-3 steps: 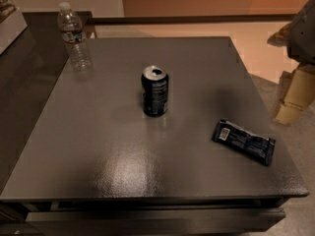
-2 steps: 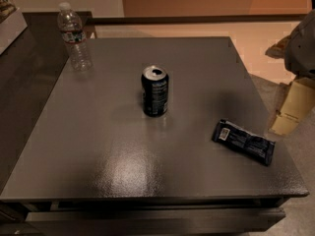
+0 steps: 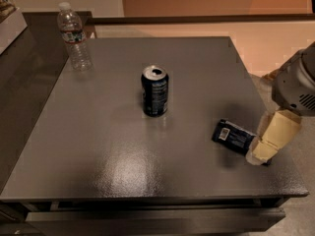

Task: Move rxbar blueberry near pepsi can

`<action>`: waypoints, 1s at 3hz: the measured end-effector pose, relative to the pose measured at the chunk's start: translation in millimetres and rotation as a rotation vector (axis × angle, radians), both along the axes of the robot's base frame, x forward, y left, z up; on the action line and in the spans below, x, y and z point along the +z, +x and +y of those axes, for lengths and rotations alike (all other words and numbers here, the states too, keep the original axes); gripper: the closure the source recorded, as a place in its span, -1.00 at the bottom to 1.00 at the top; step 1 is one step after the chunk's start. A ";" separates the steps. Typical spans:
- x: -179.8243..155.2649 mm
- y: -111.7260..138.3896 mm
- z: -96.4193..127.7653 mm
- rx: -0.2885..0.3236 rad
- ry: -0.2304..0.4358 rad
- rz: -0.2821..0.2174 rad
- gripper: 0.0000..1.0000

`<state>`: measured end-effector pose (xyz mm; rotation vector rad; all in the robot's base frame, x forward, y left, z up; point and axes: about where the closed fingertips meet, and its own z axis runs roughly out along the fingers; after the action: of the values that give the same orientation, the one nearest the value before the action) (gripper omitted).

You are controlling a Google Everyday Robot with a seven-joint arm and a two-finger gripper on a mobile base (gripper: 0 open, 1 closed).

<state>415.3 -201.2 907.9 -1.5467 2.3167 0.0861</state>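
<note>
The rxbar blueberry (image 3: 234,135) is a dark navy wrapper with a white label patch. It lies flat near the table's front right corner. The pepsi can (image 3: 155,91) stands upright at the middle of the table, well to the left of and behind the bar. My gripper (image 3: 261,154), cream-coloured below a grey wrist, reaches in from the right. It is still well above the bar's right end and covers that end from view.
A clear plastic water bottle (image 3: 74,36) stands at the back left corner of the dark grey table (image 3: 123,156). A dark counter runs along the left side. The table's right edge is just beyond the bar.
My gripper has moved down and to the left, from beside the table's right edge to above the right end of the bar. The bar, can and bottle have not moved.
</note>
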 end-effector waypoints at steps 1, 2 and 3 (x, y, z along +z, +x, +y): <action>-22.5 -3.0 5.7 -0.028 0.011 -0.008 -1.00; -41.1 -0.6 6.1 -0.050 0.018 -0.009 -1.00; -55.8 2.9 5.7 -0.063 0.027 0.004 -1.00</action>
<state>418.2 -195.5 852.1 -1.4611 2.3551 0.1042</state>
